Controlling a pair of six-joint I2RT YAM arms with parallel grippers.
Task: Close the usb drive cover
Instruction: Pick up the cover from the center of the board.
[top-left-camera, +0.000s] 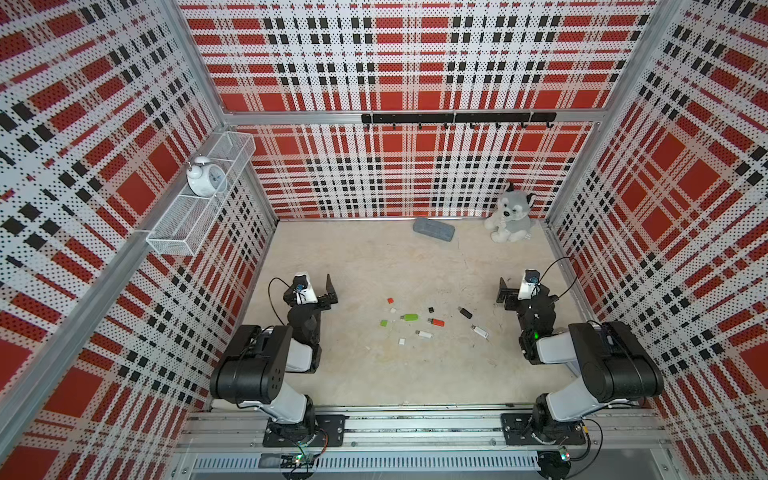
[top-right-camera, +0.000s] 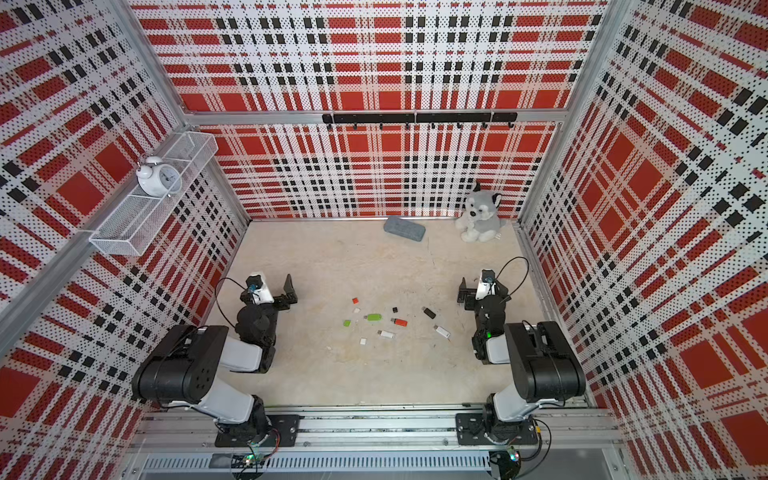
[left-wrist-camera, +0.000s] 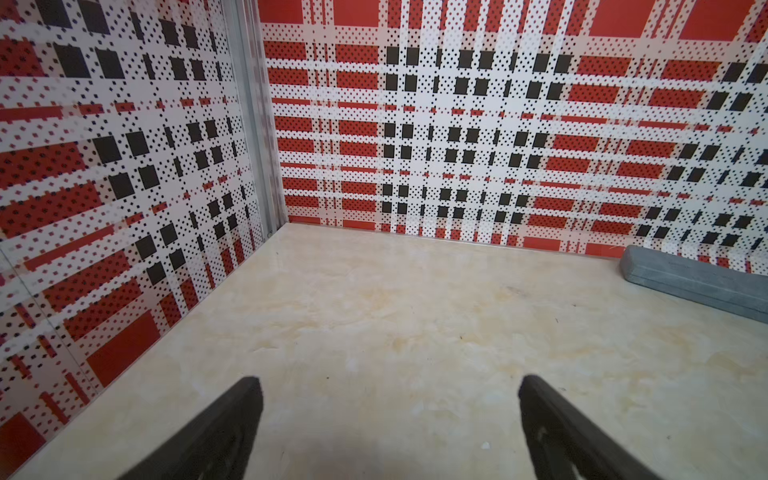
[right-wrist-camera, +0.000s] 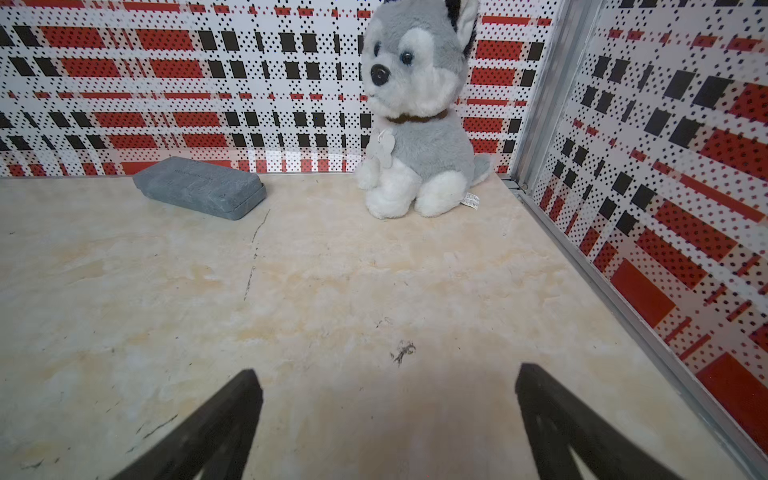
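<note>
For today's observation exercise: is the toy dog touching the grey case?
Apart. The right wrist view shows bare table between the toy dog and the grey case.

White arms (top-left-camera: 299, 357) with black joints, black tapered fingers (left-wrist-camera: 232, 428).

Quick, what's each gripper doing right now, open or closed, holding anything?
Left gripper: open, holding nothing.
Right gripper: open, holding nothing.
</note>
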